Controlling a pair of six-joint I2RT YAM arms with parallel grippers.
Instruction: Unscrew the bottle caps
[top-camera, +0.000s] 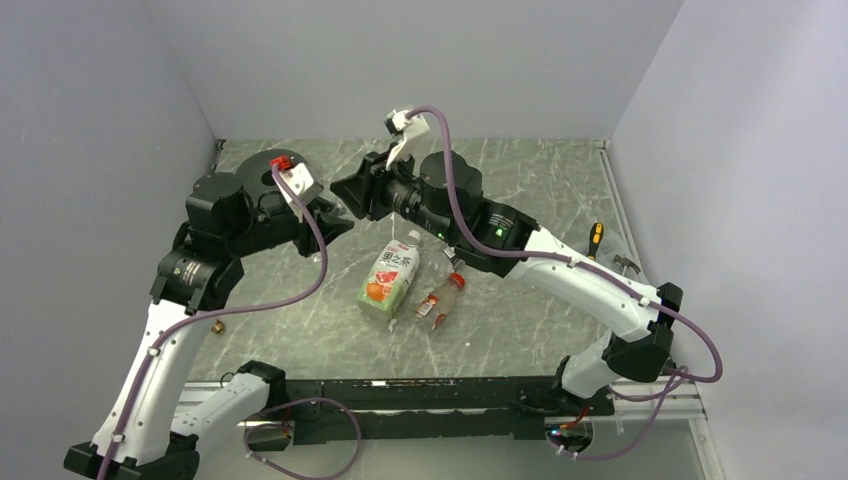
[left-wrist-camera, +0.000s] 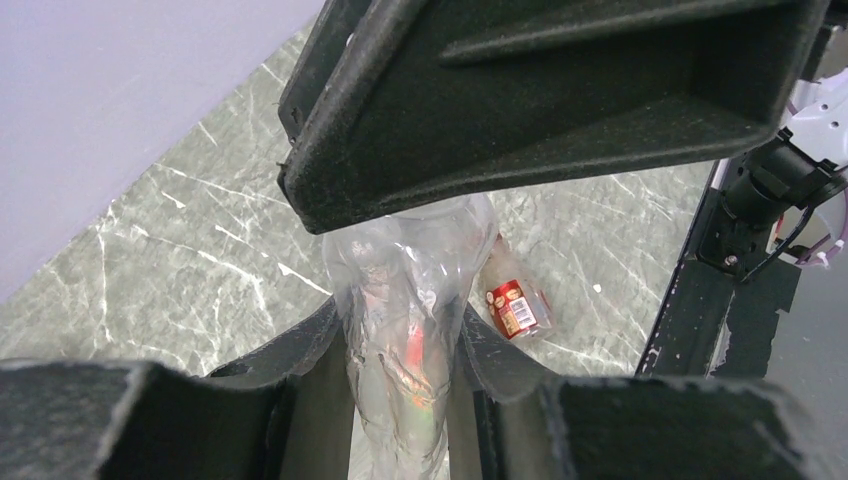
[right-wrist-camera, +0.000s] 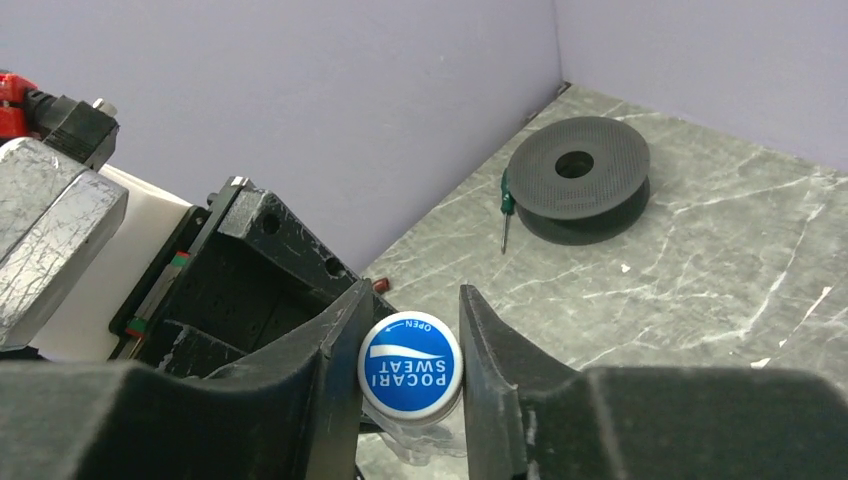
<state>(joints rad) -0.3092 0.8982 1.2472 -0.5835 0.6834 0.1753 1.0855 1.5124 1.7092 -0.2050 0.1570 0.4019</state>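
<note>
blue cap (right-wrist-camera: 410, 366) sitting on the end of the clear bottle (left-wrist-camera: 408, 290), held up off the table (top-camera: 520, 310) | right gripper (right-wrist-camera: 413, 318) pinching the cap's rim | left gripper (left-wrist-camera: 400, 348) clenching the bottle's crumpled body | green-labelled bottle (top-camera: 388, 277) and red-labelled bottle (top-camera: 440, 298) lying side by side mid-table, apart from both grippers

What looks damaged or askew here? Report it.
The clear bottle, clamped by the left fingers with its blue cap in the right fingers, looks crumpled. The green-labelled bottle and the small red-labelled bottle lie on their sides on the table.
</note>
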